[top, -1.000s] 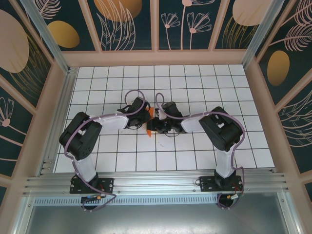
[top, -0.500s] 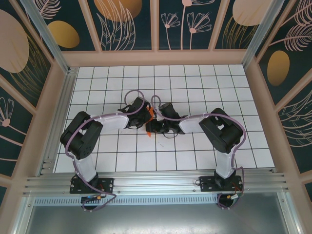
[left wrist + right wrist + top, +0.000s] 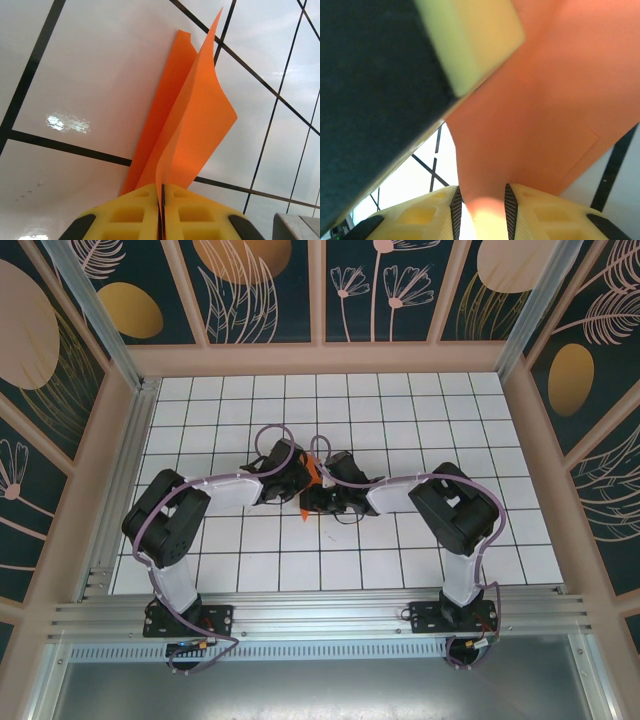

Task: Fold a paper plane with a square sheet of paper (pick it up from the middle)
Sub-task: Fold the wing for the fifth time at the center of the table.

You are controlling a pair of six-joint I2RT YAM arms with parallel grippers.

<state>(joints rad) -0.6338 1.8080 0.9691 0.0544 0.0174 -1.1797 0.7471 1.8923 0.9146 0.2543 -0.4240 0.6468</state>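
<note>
The square sheet of paper (image 3: pixel 195 115) is a folded, layered orange shape with a narrow pointed end and two flaps, held above the white tiles. My left gripper (image 3: pixel 162 200) is shut on its lower edge, yellow pads pressed together with the paper between them. From the top view the paper (image 3: pixel 314 472) shows as a small orange patch between the two wrists near the table's middle. My right gripper (image 3: pixel 482 205) is open, its ribbed pads a short way apart with a bulging fold of the paper (image 3: pixel 545 100) lying in the gap. One left finger (image 3: pixel 470 40) looms at upper left.
White table (image 3: pixel 400 410) with a black grid, fenced by pinkish frame rails (image 3: pixel 320 358) and patterned walls. Both arms reach inward and meet at the centre, their purple cables (image 3: pixel 275 432) looping above them. Open tiles lie behind and to both sides.
The right gripper has turned slightly, and its jaws have narrowed around the paper. The left gripper keeps its hold; the paper has tilted a little.
</note>
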